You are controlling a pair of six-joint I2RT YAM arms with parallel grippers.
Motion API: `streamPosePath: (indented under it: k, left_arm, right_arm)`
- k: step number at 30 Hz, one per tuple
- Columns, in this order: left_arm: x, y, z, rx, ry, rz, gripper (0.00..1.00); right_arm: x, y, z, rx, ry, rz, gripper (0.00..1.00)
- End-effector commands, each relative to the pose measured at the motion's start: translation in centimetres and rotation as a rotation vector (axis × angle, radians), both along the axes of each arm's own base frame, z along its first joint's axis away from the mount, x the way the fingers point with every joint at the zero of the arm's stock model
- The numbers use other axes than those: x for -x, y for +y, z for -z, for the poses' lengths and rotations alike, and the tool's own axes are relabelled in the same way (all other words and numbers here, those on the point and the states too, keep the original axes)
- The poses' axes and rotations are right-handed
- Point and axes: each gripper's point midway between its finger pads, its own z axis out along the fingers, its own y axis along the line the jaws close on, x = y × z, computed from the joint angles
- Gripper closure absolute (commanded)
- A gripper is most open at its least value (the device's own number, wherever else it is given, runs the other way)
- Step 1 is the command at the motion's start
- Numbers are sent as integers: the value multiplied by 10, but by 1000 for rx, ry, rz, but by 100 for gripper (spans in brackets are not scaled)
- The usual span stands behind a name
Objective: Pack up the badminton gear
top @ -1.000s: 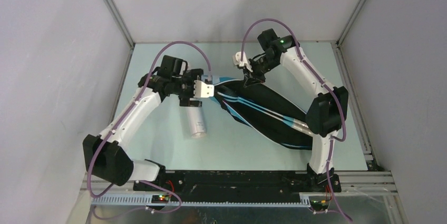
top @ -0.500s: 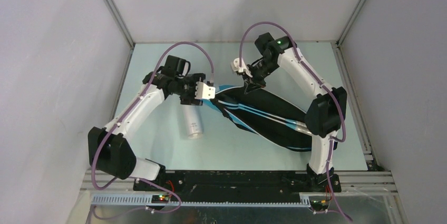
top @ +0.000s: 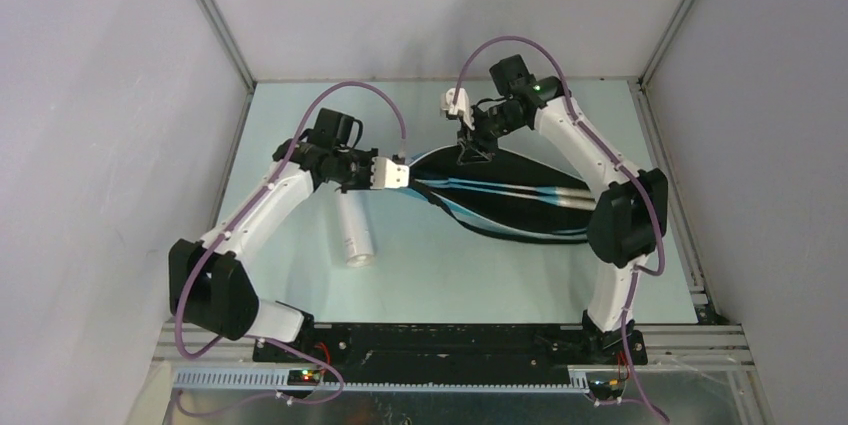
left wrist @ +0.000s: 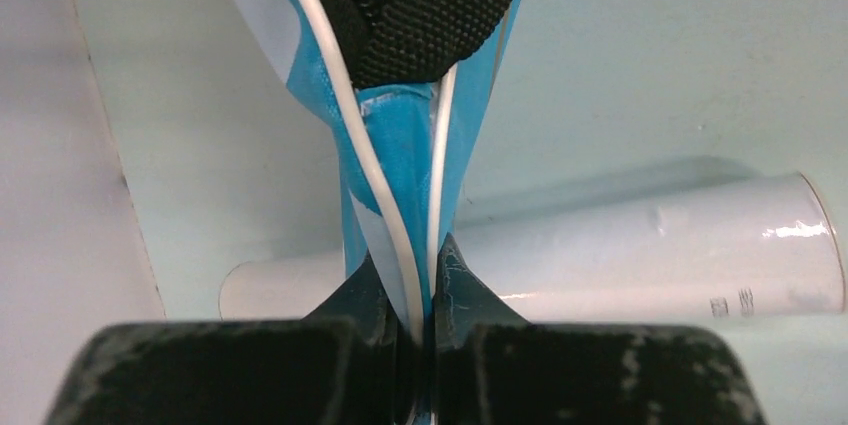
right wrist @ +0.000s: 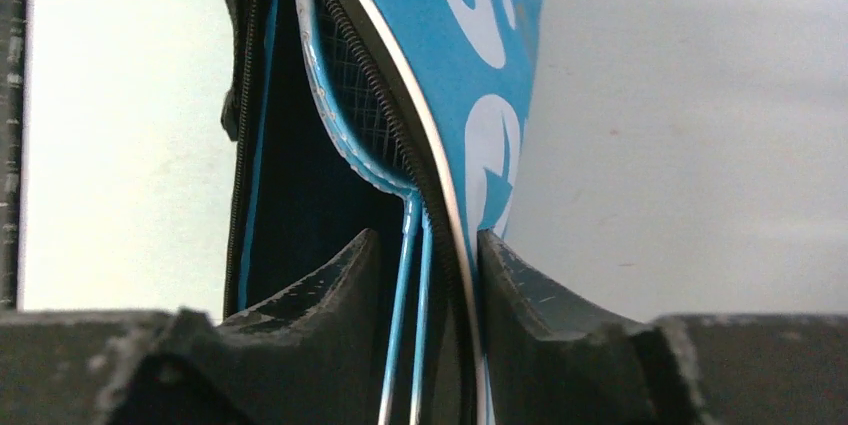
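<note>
The pale green table carries the blue-and-black racket-shaped fabric bag, which lies from the centre toward the right. It looks light and limp. The cloth would sag between holds, though whatever is inside probably stiffens it lengthways, so the piped edge or the black webbing strap are the sound places to grip.

Left of the bag, nearer the arms, lies the long white glossy tube. It seems stiff, smooth and likely to roll, and is best taken across its middle.

The left gripper is pinched on the bag's left tip. The right gripper is opening around the far edge by the zip.

Blue-framed racket strings show inside, but how many rackets there are cannot be told. No shuttlecocks are visible. The left arm covers the tube's far end, and it is unclear how far the zip is open.
</note>
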Motion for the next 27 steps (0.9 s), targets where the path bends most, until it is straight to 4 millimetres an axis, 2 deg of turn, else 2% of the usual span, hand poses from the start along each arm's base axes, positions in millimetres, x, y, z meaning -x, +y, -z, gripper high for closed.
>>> streamPosePath:
  k: [1,3,4,5,6,7,8,9,10,11,12,13,14,20,24,27]
  left_arm:
    - [-24,-4,-38,158,-124,-181,100]
    - [-34,1,-45,197,-168,-273,100]
    - [-35,4,-50,205,-189,-297,100]
    - [-37,3,-50,231,-198,-321,100]
    - [-37,4,-55,249,-213,-336,100]
    - [-37,2,-54,275,-213,-351,100]
    - [-34,1,-59,296,-220,-350,100]
    - [-32,0,-58,312,-213,-353,100]
    - [-28,-3,-61,332,-211,-343,100]
    - [-25,-4,-58,334,-202,-335,100]
    - [-21,-6,-61,346,-201,-318,100]
    - [-17,-8,-58,347,-185,-303,100]
    - [-14,-9,-59,344,-188,-287,100]
    - [-2,-14,-53,338,-146,-237,100]
    - [-1,-18,-50,339,-125,-232,100]
    - [-1,-20,-49,335,-116,-226,100]
  right_arm:
    - [-26,12,-62,-123,-184,166,51]
    - [-37,8,-73,-147,-236,261,43]
    - [-39,4,-62,-133,-235,304,38]
    - [-44,6,-82,-191,-280,351,36]
    - [-42,2,-69,-174,-270,385,32]
    - [-43,3,-88,-236,-303,422,28]
    - [-38,-1,-70,-219,-277,462,14]
    - [-36,-1,-86,-275,-304,492,9]
    - [-26,-3,-74,-262,-293,510,3]
    - [-25,-1,-74,-284,-300,526,2]
    - [-18,-2,-60,-262,-295,551,1]
    - [-19,-1,-59,-271,-317,564,1]
    - [-19,-3,-44,-235,-326,592,1]
    - [-41,-4,-7,-157,-349,651,1]
    - [-50,8,5,-175,-352,637,1]
    - [-46,23,7,-212,-333,597,1]
